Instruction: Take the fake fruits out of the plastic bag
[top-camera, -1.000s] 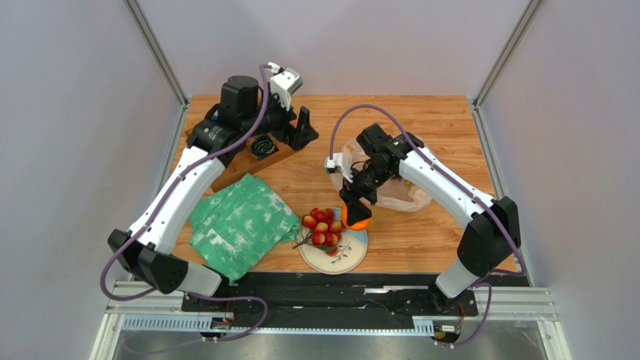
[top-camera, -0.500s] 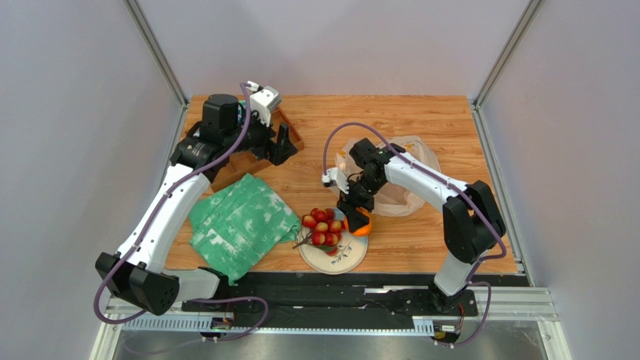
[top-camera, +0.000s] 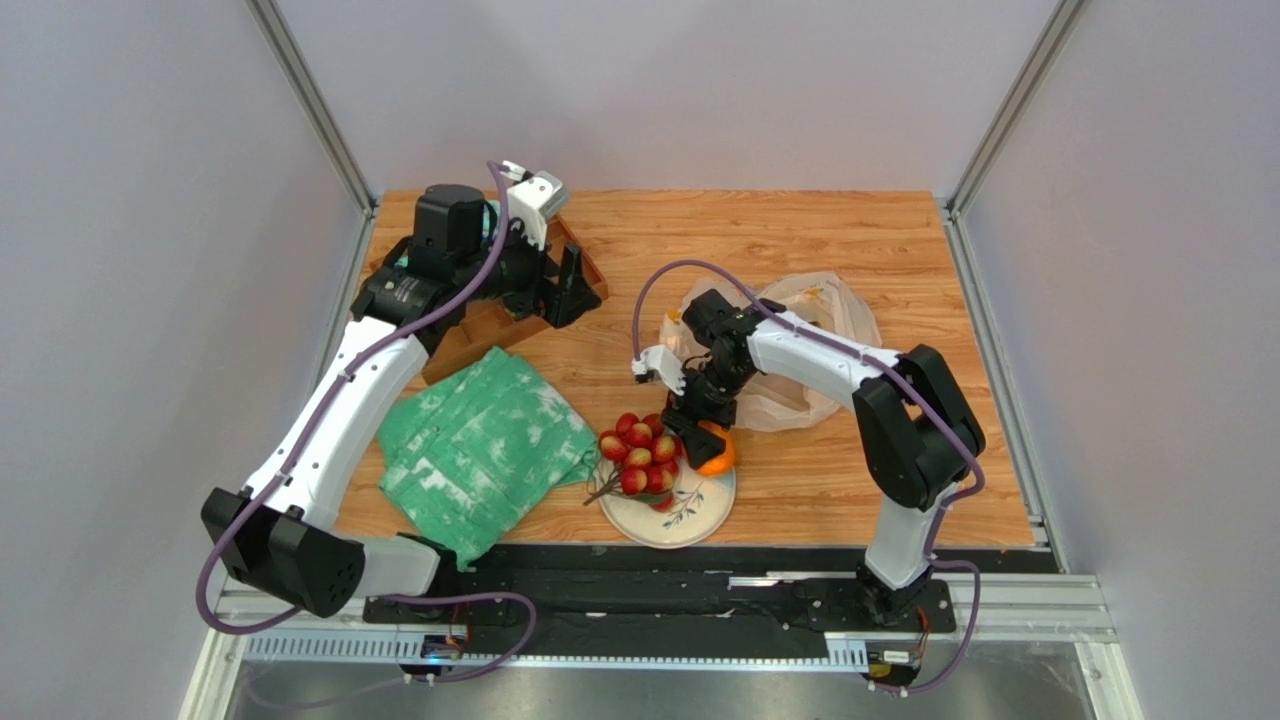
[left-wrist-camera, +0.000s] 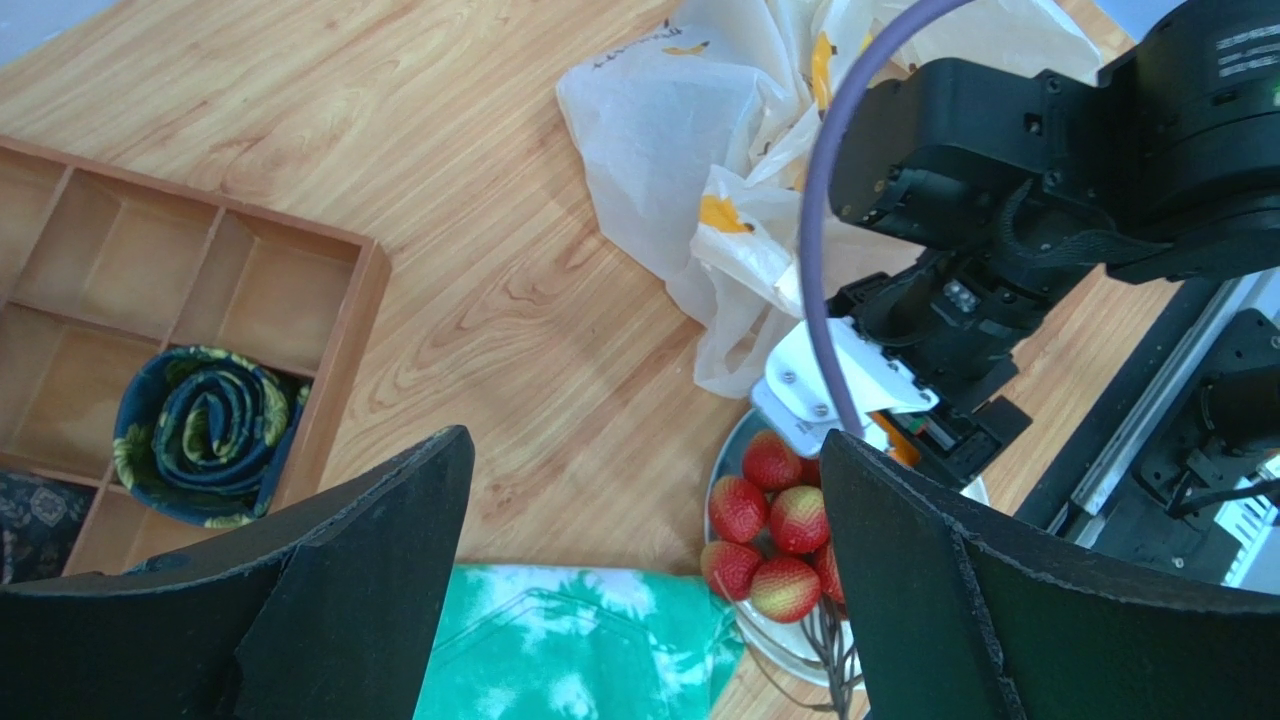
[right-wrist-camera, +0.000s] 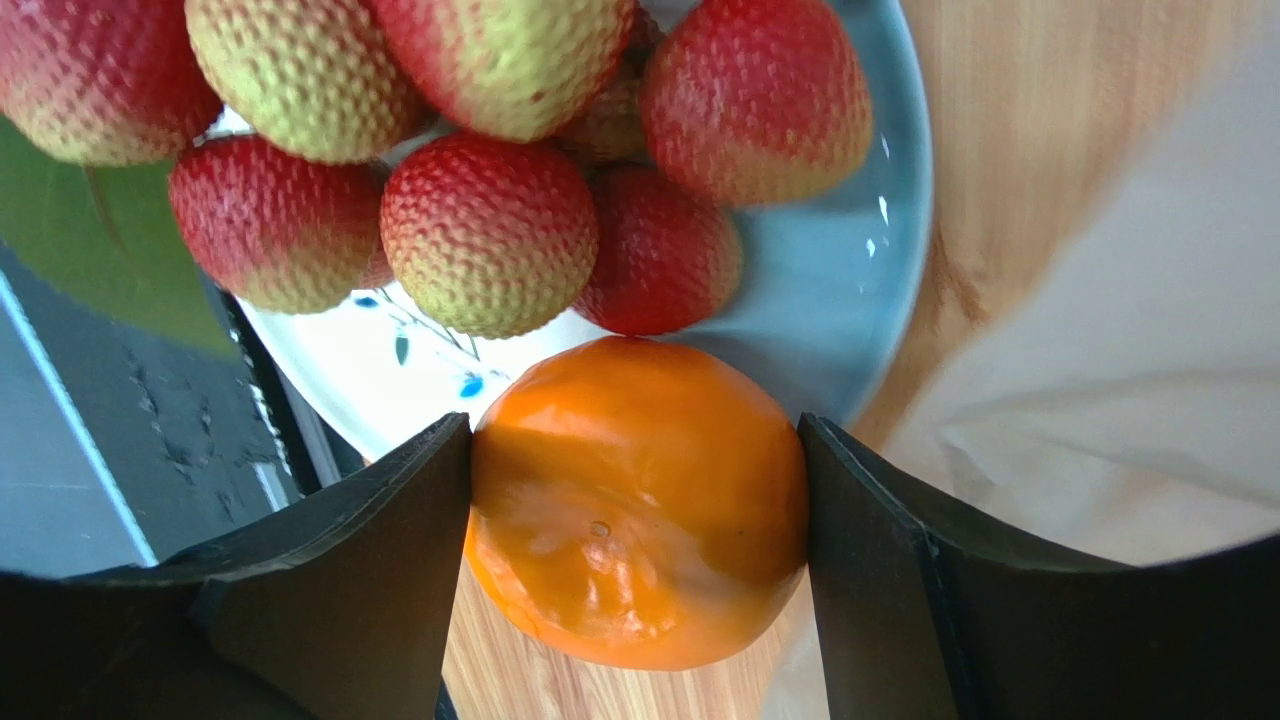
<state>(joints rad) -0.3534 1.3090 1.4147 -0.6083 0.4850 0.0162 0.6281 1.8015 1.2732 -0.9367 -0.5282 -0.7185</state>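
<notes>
Right gripper (right-wrist-camera: 636, 458) clasps orange (right-wrist-camera: 639, 518) — wrist view.

no legible text or labels anywhere

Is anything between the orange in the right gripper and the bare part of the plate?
Nothing visible. The orange is at the plate's rim; the red fruit cluster lies just beside it, farther in.
</notes>
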